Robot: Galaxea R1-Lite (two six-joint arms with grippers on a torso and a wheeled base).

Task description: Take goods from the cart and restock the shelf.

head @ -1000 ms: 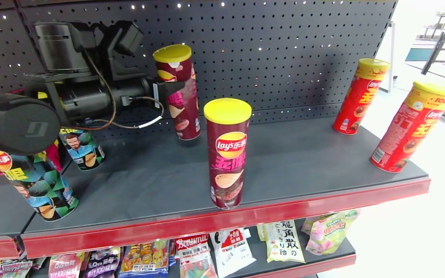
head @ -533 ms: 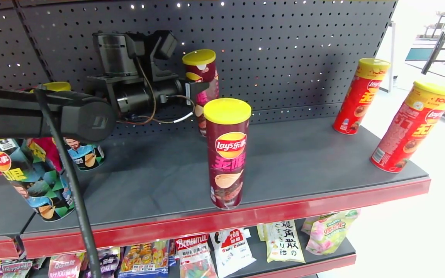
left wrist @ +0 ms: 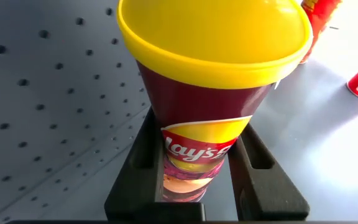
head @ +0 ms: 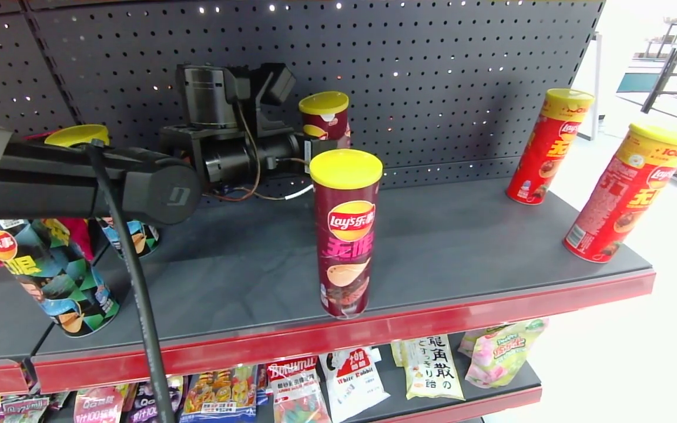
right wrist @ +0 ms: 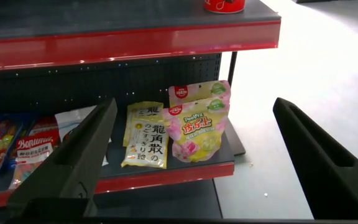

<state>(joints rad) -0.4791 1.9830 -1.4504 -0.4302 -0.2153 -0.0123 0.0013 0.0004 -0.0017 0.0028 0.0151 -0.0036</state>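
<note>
Now left hand [head: 318,147] w/ maroon can [head: 325,114] farther right, lower (behind front can [head: 345,235]).

Retail shop, snack aisle. Dark pegboard back panel [head: 432,70] rising behind grey shelf [head: 444,247]. Red front rail [head: 338,338] running along near edge. Chip cans [head: 345,235] standing spaced out, labels facing outward. Packaged snack bags [head: 432,367] lying displayed on lower shelf [right wrist: 166,177]. Pale open floor [head: 638,364] stretching away at right.
</note>
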